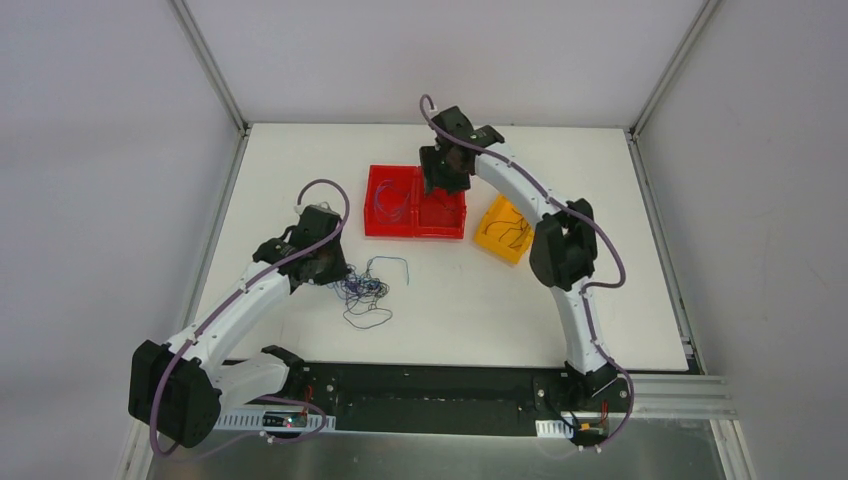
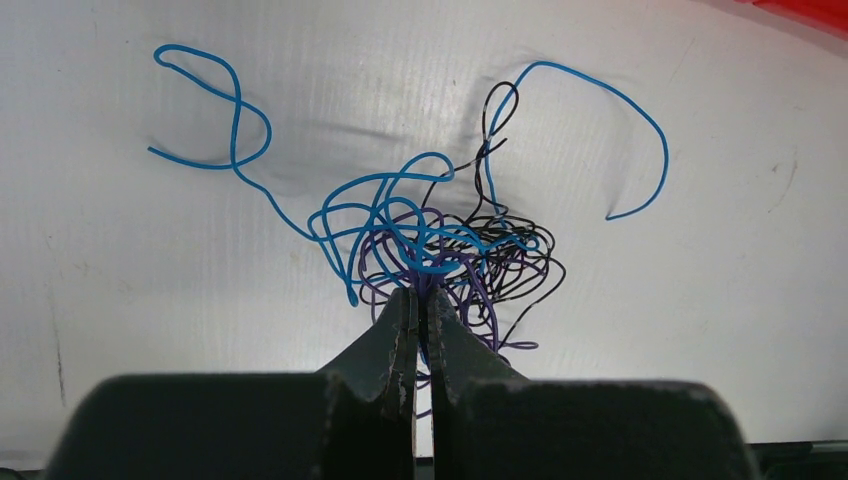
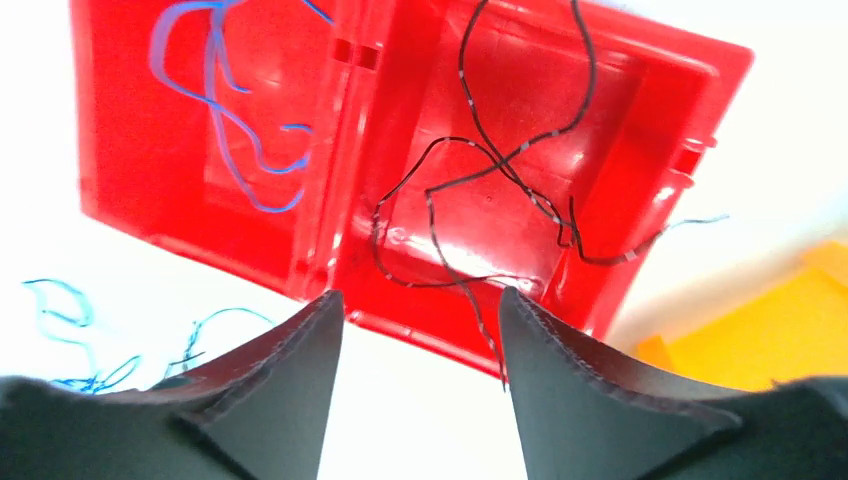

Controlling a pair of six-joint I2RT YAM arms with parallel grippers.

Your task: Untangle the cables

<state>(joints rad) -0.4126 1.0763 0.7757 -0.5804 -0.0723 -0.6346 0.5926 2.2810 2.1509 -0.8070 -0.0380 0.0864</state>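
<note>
A knotted bundle of thin blue, black and purple cables (image 1: 365, 290) lies on the white table left of centre; in the left wrist view the bundle (image 2: 440, 245) sits right at my fingertips. My left gripper (image 2: 421, 296) is shut on strands at the bundle's near edge. My right gripper (image 3: 420, 305) is open and empty, hovering above the red bin's right compartment (image 3: 520, 170), where a loose black cable (image 3: 470, 200) lies. A blue cable (image 3: 225, 110) lies in the left compartment.
The red two-compartment bin (image 1: 415, 232) stands at the table's middle back. An orange bin (image 1: 490, 240) holding dark wire stands to its right, partly under the right arm. Grey walls enclose the table on three sides.
</note>
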